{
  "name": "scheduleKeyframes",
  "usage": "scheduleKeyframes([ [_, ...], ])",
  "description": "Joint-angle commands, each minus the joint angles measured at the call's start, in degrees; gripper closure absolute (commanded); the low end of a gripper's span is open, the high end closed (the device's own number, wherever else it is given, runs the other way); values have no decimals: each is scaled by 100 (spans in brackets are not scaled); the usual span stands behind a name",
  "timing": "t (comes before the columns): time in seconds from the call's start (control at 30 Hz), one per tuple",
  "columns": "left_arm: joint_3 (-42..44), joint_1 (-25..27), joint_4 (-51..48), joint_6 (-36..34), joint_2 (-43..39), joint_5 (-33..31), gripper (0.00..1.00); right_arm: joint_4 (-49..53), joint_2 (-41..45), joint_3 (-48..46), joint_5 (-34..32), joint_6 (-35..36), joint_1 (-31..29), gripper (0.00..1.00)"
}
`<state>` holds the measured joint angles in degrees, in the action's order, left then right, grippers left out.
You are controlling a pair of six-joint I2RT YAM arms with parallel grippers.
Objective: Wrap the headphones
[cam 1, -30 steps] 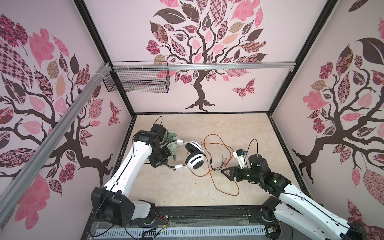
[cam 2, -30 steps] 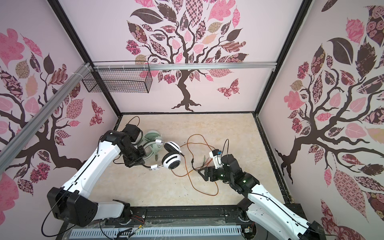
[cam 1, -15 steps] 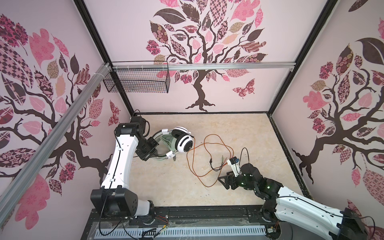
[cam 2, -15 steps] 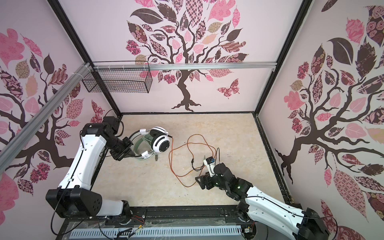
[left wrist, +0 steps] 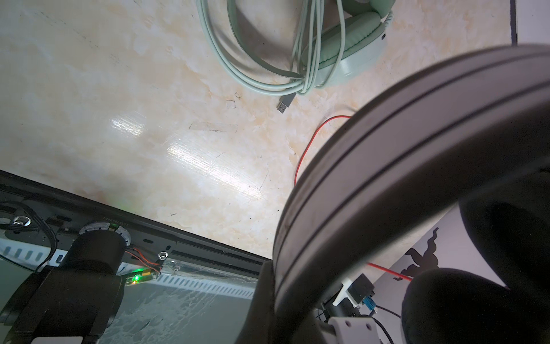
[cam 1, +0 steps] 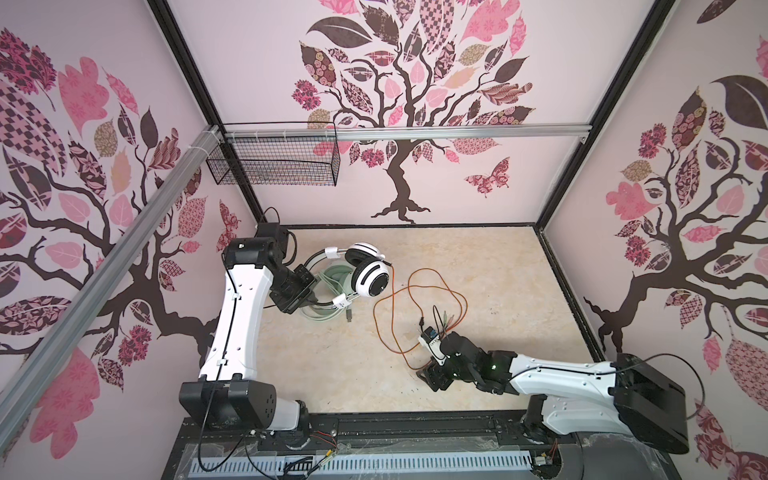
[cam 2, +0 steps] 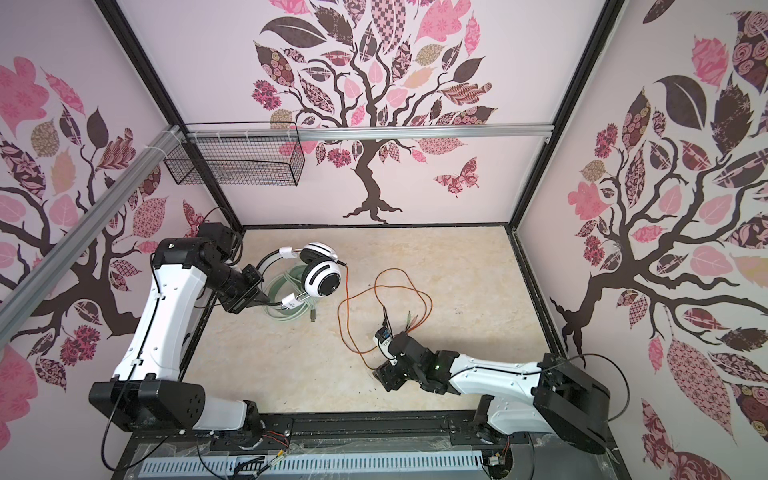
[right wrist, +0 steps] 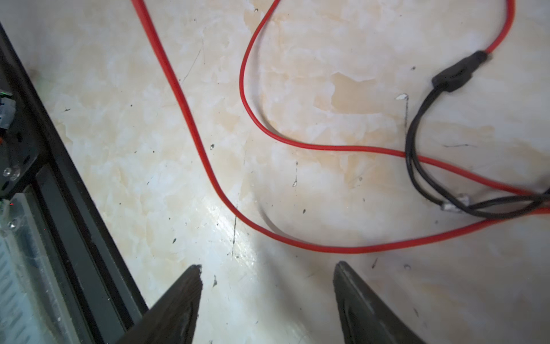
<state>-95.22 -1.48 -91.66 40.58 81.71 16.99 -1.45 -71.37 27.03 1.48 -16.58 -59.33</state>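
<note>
Marbled beige tabletop (cam 1: 332, 365) lies under both pincers. The left pincer (cam 1: 311, 296) is pressed together on the headband of the white and black headset (cam 1: 370, 282) and pinches it. That headset hangs clear of the tabletop, ear cups out beyond the fingertips, and its band crosses close in the left wrist view. The mint-green headset (left wrist: 351, 59) lies flat on the tabletop right below the left pincer and its load. The pale green cable (left wrist: 276, 88) is coiled in loops over and around it. The right pincer (right wrist: 268, 271) is well apart from the left, low over the tabletop, jaws spread with nothing between them. The orange-red cable (right wrist: 190, 119) sprawls in loose loops on the tabletop just ahead of the right pincer's fingertips. Its nearest bend is close but not touching, and its far end rises to the pinched headset. Thin black leads (right wrist: 412, 143) cross that cable farther ahead of the right pincer. A small USB plug (left wrist: 285, 104) sits just beside the green coil.
</note>
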Motion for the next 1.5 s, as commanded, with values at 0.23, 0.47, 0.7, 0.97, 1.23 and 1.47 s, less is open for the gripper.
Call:
scheduleKeyframes([
  [0.23, -796, -12, -63, 85, -32, 295, 100, 37, -278, 303, -591, 490, -208, 37],
  [0.47, -859, -13, -59, 108, -68, 366, 100, -270, -605, 370, -968, 1241, -347, 40],
  [0.7, -1067, -11, -43, 179, -155, 131, 100, -905, -1414, 611, -1373, 1754, -342, 41],
  [0.97, -1216, -12, -55, 179, -173, 228, 100, -1229, -2122, 824, -1272, 1656, -343, 58],
  [1.23, -1275, -15, -63, 174, -132, 210, 100, -1421, -1491, 338, -1364, 1374, -342, 100],
  [1.47, -1048, -12, 105, 117, -133, -137, 100, -1001, -98, -160, -506, 956, -342, 100],
])
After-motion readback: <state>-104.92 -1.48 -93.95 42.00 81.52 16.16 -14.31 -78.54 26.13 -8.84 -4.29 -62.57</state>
